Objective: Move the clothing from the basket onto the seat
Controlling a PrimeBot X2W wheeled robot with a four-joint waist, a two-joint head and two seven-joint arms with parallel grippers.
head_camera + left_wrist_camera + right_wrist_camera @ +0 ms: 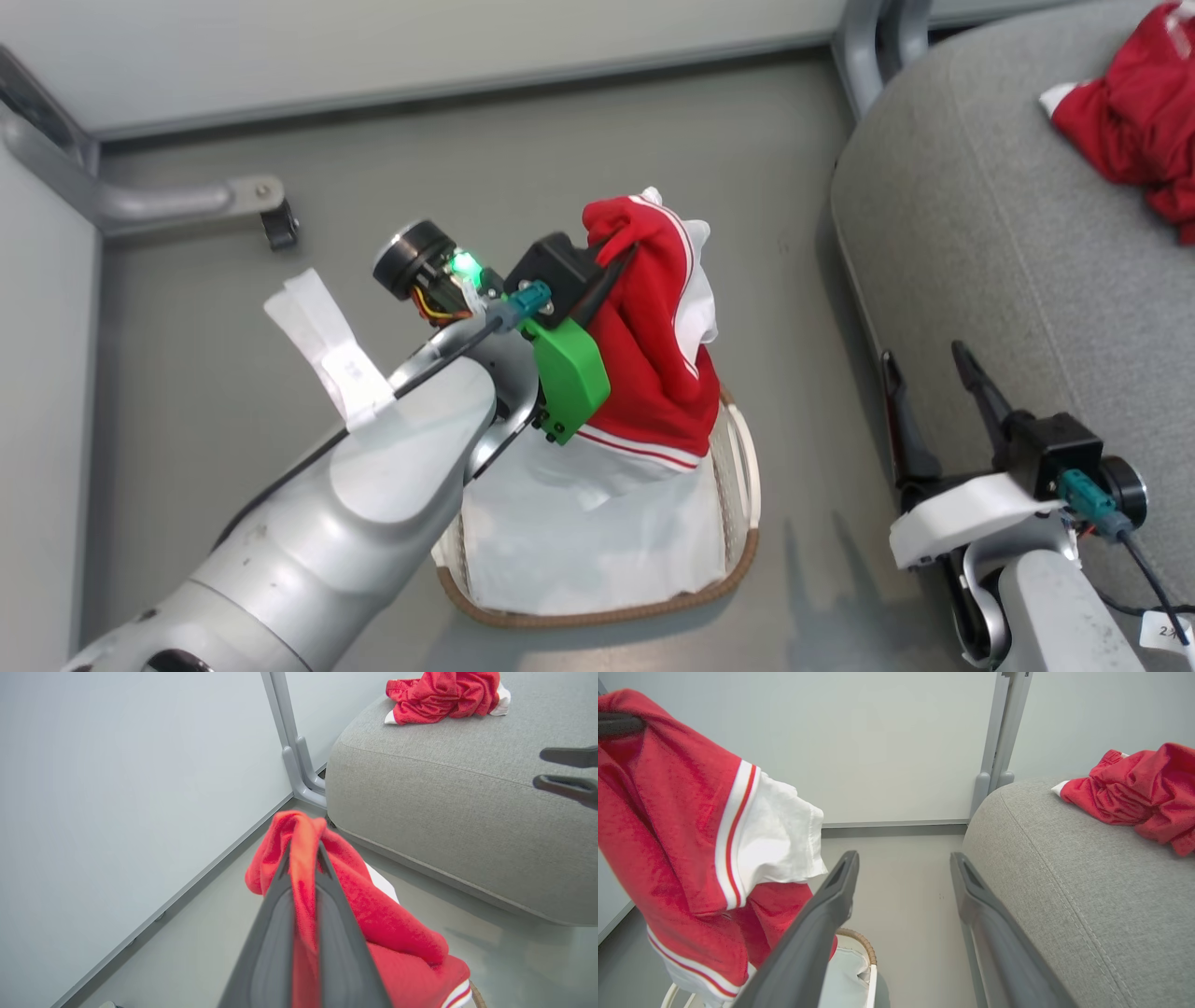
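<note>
My left gripper [624, 250] is shut on a red garment [653, 355] with white panels and stripe trim, holding it up above the basket [739, 553]. The garment's lower hem hangs down to the basket's far rim. In the left wrist view the red fabric [383, 914] is pinched between the two dark fingers of that gripper [303, 851]. A second red garment [1134, 112] lies crumpled on the grey seat [1008, 243]. Beside the seat's edge my right gripper [929, 359] stands open with nothing in it; its fingers [822, 914] spread apart.
A white liner sheet [597, 532] fills the basket. Grey metal frame legs [187, 201] stand at the wall on the left, another [864, 42] behind the seat. Grey floor runs between basket and seat.
</note>
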